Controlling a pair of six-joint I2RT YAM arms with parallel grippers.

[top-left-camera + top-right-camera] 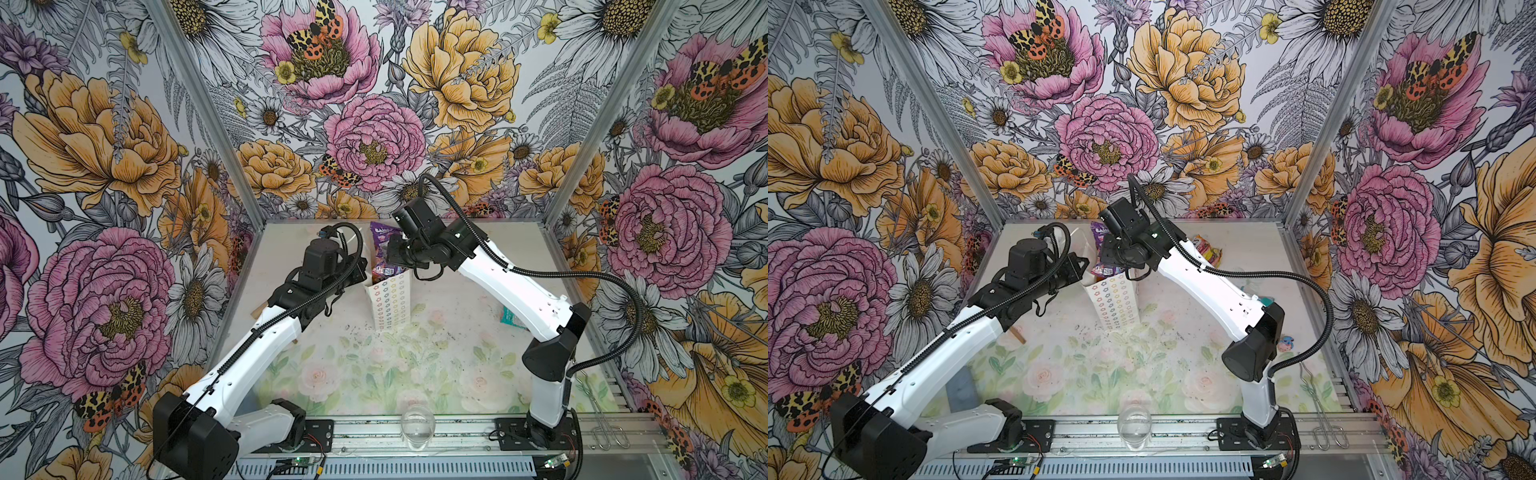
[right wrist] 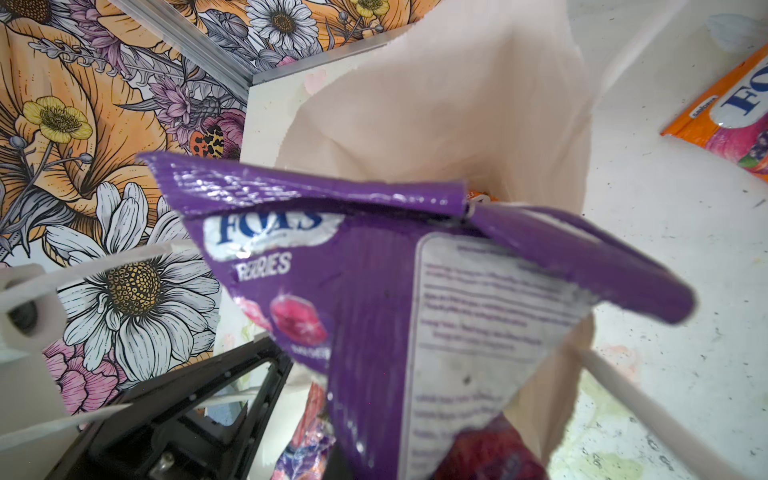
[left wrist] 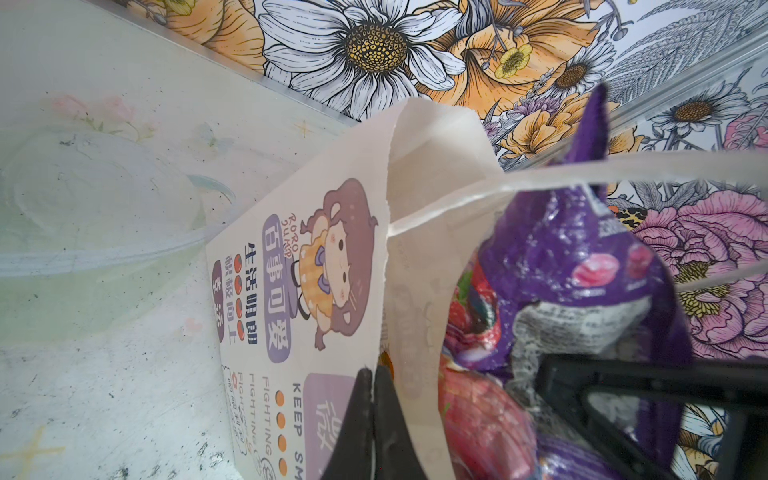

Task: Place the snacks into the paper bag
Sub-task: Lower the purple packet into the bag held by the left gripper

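The white paper bag (image 1: 390, 305) (image 1: 1115, 305) stands upright mid-table, with flower rings on its side. My left gripper (image 3: 374, 374) (image 1: 366, 265) is shut on the bag's rim (image 3: 392, 291) and pinches the paper edge. Over the bag's mouth, my right gripper (image 1: 390, 249) (image 1: 1106, 254) is shut on a purple snack packet (image 2: 374, 291) (image 3: 582, 257) (image 1: 380, 232); its fingertips are hidden behind the packet. A reddish packet (image 3: 478, 415) (image 1: 1104, 270) lies inside the bag. An orange-and-white packet (image 2: 731, 116) (image 1: 1204, 247) lies at the back right. A teal packet (image 1: 509, 318) shows behind the right arm.
A clear glass (image 1: 417, 428) (image 1: 1133, 428) stands at the front edge. Metal tongs (image 1: 1325, 411) lie at the front right. A wooden piece (image 1: 1017, 334) pokes out under the left arm. Flowered walls close three sides.
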